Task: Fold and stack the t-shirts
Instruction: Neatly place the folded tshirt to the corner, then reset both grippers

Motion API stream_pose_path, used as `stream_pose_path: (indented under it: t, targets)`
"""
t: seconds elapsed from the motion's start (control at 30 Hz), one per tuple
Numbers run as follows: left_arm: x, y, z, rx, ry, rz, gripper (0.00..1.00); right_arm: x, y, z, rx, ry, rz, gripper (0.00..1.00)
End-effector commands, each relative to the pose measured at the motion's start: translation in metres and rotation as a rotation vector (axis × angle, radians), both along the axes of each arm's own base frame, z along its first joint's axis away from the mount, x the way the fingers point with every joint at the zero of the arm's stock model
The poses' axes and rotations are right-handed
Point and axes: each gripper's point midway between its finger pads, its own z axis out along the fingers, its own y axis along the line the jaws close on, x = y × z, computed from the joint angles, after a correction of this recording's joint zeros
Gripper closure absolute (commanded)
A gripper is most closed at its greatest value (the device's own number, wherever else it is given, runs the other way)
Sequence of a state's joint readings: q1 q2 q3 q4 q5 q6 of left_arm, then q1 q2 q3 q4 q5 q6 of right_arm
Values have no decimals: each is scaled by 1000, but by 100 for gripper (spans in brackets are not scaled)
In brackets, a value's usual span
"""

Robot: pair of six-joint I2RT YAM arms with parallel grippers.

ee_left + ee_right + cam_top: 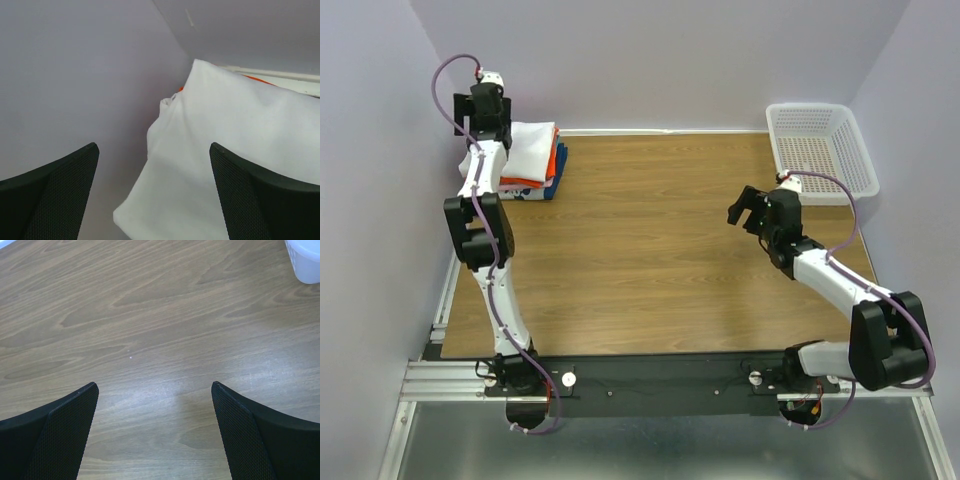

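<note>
A folded white t-shirt [532, 152] lies on top of a folded orange one [554, 162] and a dark blue one [552, 186] at the table's far left corner. My left gripper [483, 112] is open and empty, raised just left of the stack. In the left wrist view the white shirt [235, 150] fills the space between and beyond the fingers [260, 195], with a sliver of orange [255, 78] behind it. My right gripper [748, 208] is open and empty over bare wood at the right; it also shows in the right wrist view [155, 435].
A white mesh basket [820, 150] stands at the far right corner; its corner shows in the right wrist view [305, 260]. Lilac walls close in the table on three sides. A metal rail [660, 380] runs along the near edge.
</note>
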State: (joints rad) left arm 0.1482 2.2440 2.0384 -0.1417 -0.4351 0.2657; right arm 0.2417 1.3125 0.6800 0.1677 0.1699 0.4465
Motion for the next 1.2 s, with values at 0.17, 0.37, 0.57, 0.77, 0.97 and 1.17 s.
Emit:
stream_pose_path:
  t: [0.17, 0.37, 0.57, 0.77, 0.97, 1.17]
  targets:
    - [-12, -15, 102, -183, -251, -50, 2, -6, -8, 27, 16, -50, -43, 0]
    - [-38, -77, 176, -440, -434, -273, 2, -19, -9, 35, 47, -57, -43, 0]
    - [-86, -142, 187, -652, -482, -391, 2, -33, -10, 46, 74, -73, -46, 0]
    - [-136, -206, 172, -655, -503, -328, 2, -54, -11, 49, 115, -81, -44, 0]
    - [-211, -244, 111, -839, -537, -301, 2, -72, -6, 44, 141, -86, 0, 0]
    - [-251, -291, 27, -915, -412, -318, 2, -91, -13, 28, 169, -81, -35, 0]
